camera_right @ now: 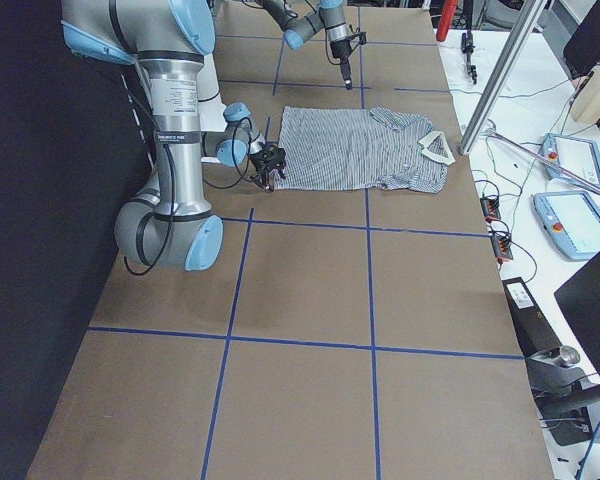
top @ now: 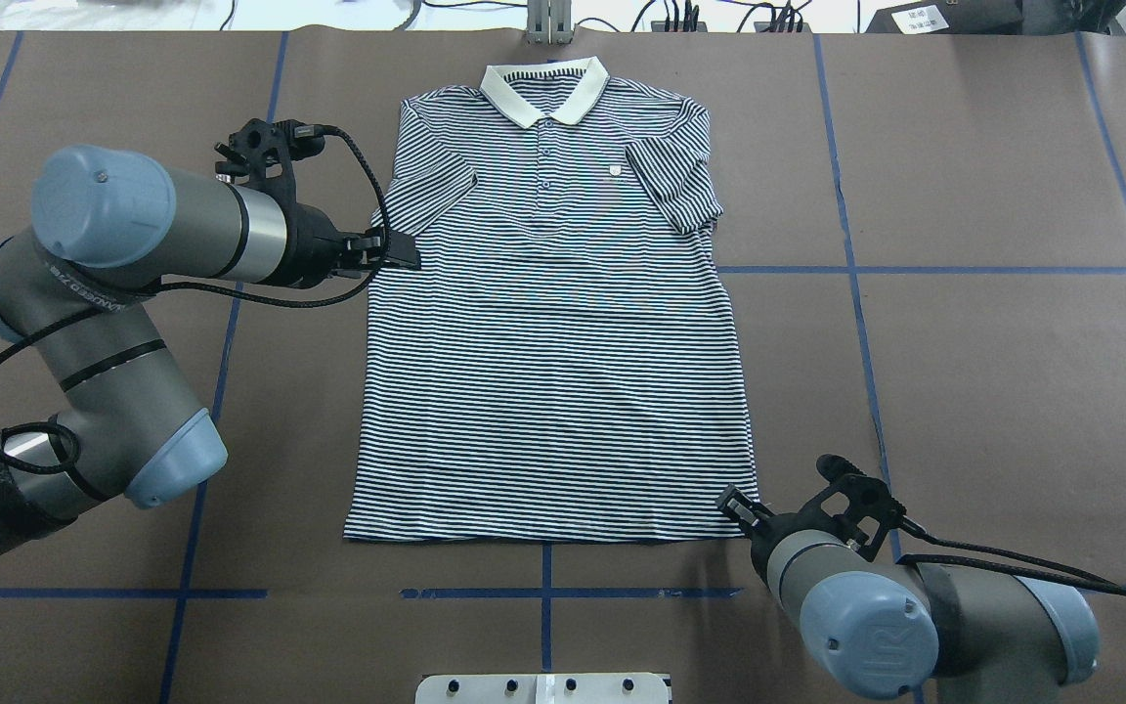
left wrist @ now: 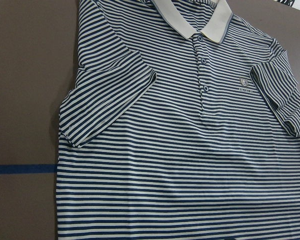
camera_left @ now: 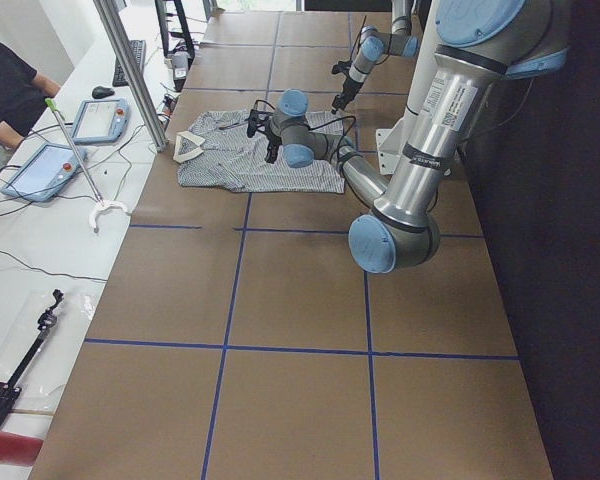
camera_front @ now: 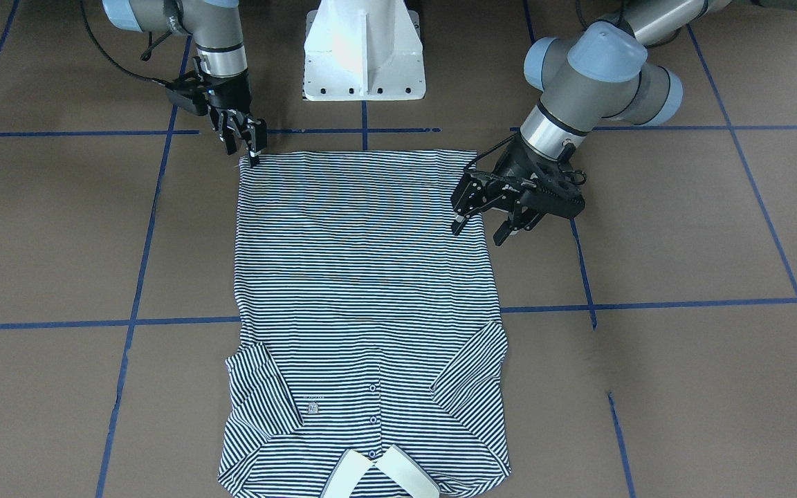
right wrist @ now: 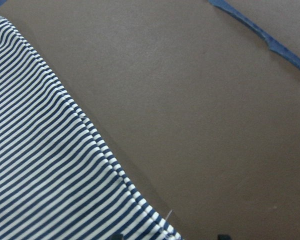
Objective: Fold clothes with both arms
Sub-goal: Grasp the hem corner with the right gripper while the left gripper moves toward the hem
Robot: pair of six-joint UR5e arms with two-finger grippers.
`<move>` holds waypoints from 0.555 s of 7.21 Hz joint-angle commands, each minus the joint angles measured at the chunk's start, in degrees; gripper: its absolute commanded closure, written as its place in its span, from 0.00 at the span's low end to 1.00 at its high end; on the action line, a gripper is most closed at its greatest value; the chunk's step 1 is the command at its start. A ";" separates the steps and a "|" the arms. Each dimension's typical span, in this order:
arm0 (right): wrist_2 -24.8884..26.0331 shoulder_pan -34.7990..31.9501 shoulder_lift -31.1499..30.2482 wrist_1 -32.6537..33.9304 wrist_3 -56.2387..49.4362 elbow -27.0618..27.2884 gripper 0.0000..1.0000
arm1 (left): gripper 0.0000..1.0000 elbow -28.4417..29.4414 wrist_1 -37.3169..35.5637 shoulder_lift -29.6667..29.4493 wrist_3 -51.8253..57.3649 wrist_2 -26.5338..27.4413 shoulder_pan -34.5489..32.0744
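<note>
The striped polo shirt lies flat and face up on the brown table, its cream collar pointing away from the robot's base. My left gripper is open and hovers well above the shirt's side edge below the sleeve; it holds nothing. It also shows in the overhead view. My right gripper is open and points down at the hem corner. In the right wrist view the hem corner lies between its two fingertips, ungripped. The left wrist view shows the shirt's chest and placket.
The white bolted pedestal stands just behind the hem. Blue tape lines cross the brown table cover. Beyond the collar end, an aluminium post and tablets stand on a white bench.
</note>
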State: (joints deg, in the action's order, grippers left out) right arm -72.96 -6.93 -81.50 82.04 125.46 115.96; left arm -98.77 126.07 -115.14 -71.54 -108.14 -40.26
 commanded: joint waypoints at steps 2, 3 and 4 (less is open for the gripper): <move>-0.25 -0.54 1.70 2.43 -0.04 -0.56 0.30 | 0.18 -0.28 -0.03 0.17 -0.09 0.04 0.00; -0.17 -0.45 1.78 2.43 -0.04 -0.65 0.34 | 0.18 -0.28 -0.03 0.26 -0.09 0.04 0.00; -0.17 -0.63 1.43 2.43 -0.04 -0.74 0.34 | 0.17 -0.28 -0.03 0.44 -0.09 0.04 0.00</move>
State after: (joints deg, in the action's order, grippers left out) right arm -73.15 -7.44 -79.84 84.41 125.42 115.33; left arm -99.03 126.04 -114.88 -71.63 -108.11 -40.26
